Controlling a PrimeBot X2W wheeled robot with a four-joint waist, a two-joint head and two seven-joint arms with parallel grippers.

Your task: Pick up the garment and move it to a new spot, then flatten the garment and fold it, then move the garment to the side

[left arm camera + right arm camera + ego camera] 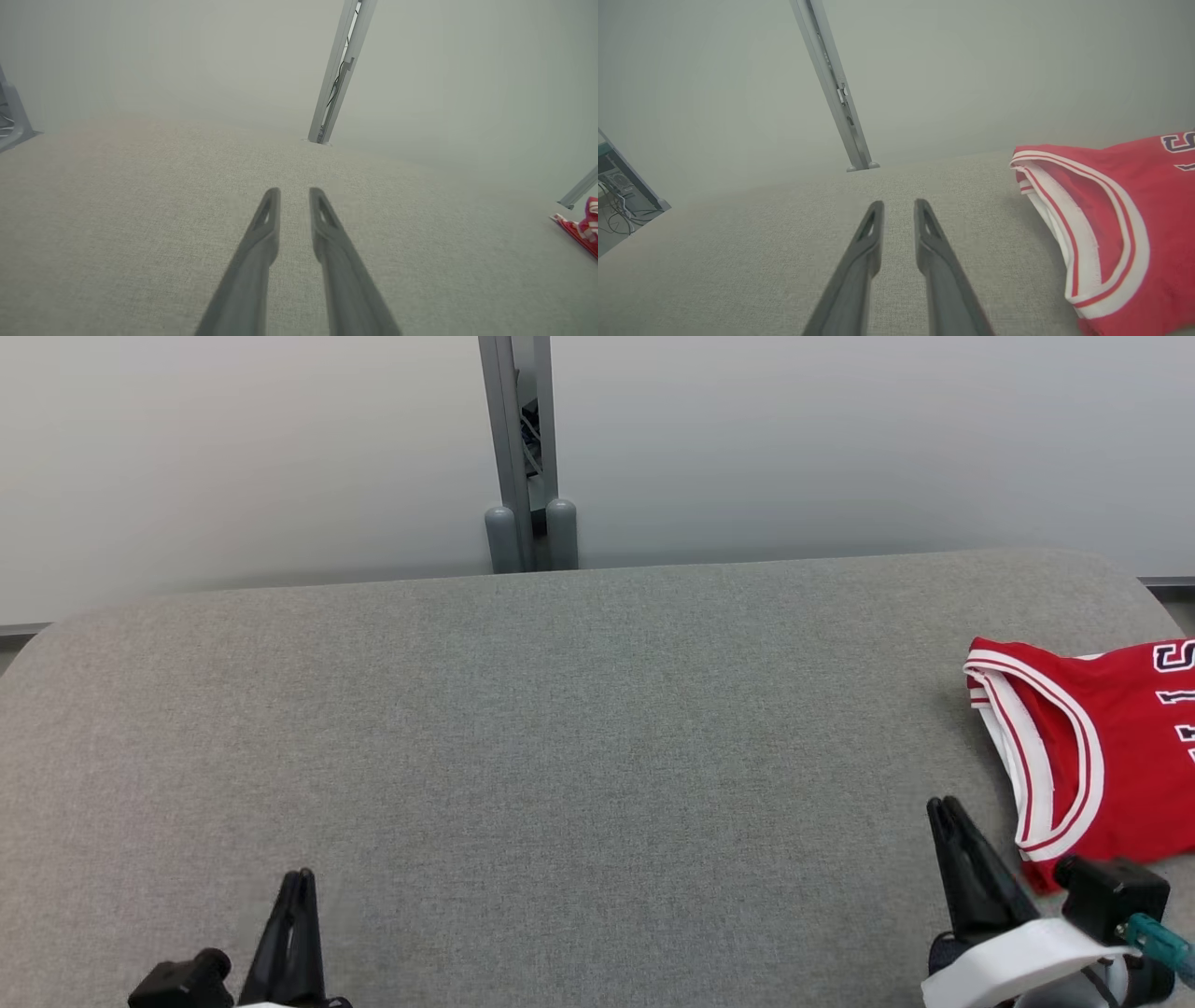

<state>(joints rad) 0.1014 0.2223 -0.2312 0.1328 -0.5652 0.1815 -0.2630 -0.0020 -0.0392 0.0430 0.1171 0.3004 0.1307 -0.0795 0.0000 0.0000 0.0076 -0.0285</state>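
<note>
Wrist views: left claw (294, 192), right claw (899, 204) narrowly parted, empty. Head view: red jersey (1130, 747) beside right claw.

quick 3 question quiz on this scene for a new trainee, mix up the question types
1. Multiple choice: where does the red jersey lie on the grey fabric surface?
A) at the far left
B) in the centre
C) at the right edge of the head view, close to the right gripper

2. True or false: the left gripper is holding the jersey.

3. Fill in the blank: the band of trim around the jersey's opening is red and ____.

Key: 1 C; 2 false, its fingers stand slightly apart over bare fabric with nothing between them; 3 white.
</note>
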